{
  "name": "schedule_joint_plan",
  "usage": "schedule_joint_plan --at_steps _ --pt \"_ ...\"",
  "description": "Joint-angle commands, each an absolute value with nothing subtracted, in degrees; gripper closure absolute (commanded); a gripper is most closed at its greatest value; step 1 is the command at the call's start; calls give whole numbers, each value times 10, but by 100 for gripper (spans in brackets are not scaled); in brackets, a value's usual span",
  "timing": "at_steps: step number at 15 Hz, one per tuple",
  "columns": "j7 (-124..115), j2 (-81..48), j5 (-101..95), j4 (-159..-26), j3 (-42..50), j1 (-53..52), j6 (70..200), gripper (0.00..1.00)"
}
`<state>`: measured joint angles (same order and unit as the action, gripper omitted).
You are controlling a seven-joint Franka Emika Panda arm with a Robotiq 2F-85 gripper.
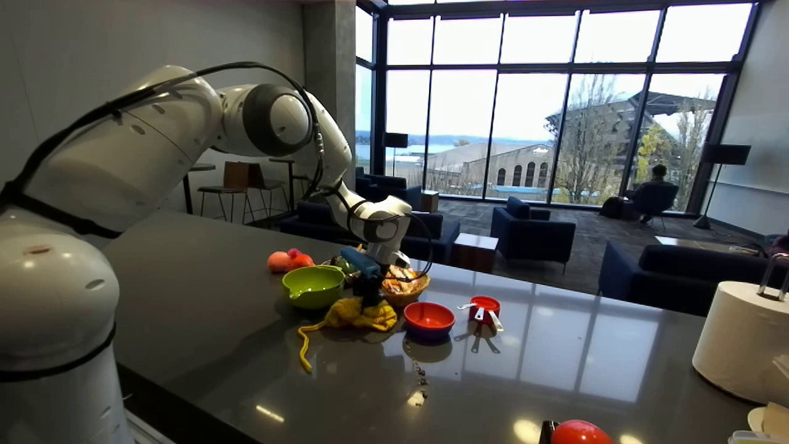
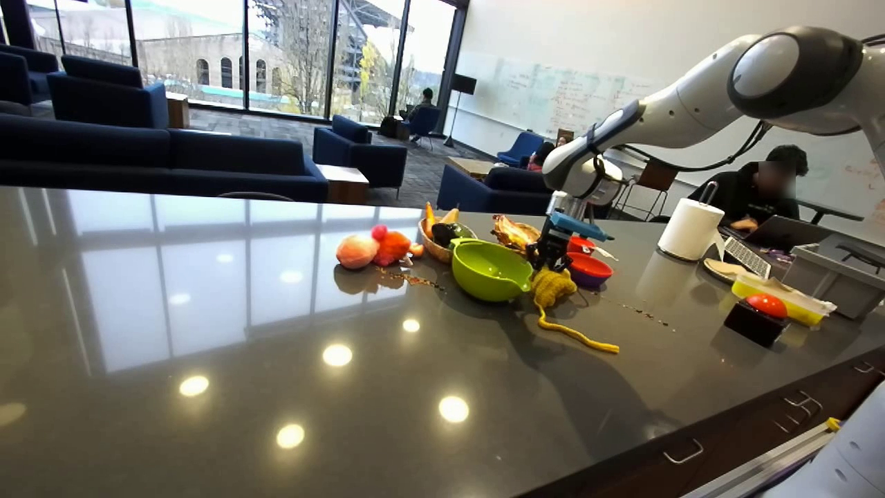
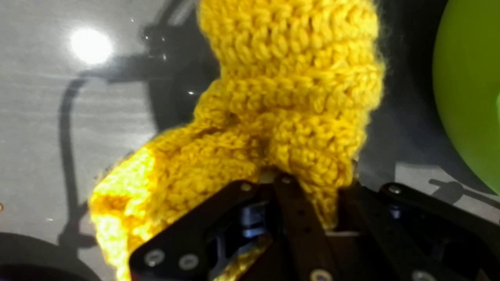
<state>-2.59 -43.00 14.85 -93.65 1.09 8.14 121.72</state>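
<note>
On the glossy grey table [image 2: 380, 460], beside a lime-green spouted bowl [image 1: 313, 288], a yellow crocheted cloth [image 1: 350, 316] with a trailing cord [image 2: 577, 337] is being pinched by the black pincer [image 3: 320, 187], its fingers nearly together on a bunched fold. A hold is seemingly being secured; no lift is yet being shown. The fingertips are being partly hidden, and the cloth is being cropped in the wrist view.

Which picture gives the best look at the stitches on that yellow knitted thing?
The wrist view. There the yellow knitted thing is large and close, so single stitches stand out, though the hand covers part of it. Both exterior views show it small, under the hand, but reveal its long cord lying on the counter.
</note>
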Motion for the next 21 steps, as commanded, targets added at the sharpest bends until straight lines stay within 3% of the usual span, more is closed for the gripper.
schedule_joint_plan --at_steps 1,21 --pt "-43 -435 149 -970 20 79 1239 96" --pt "-217 -220 182 -1340 91 79 1384 96"
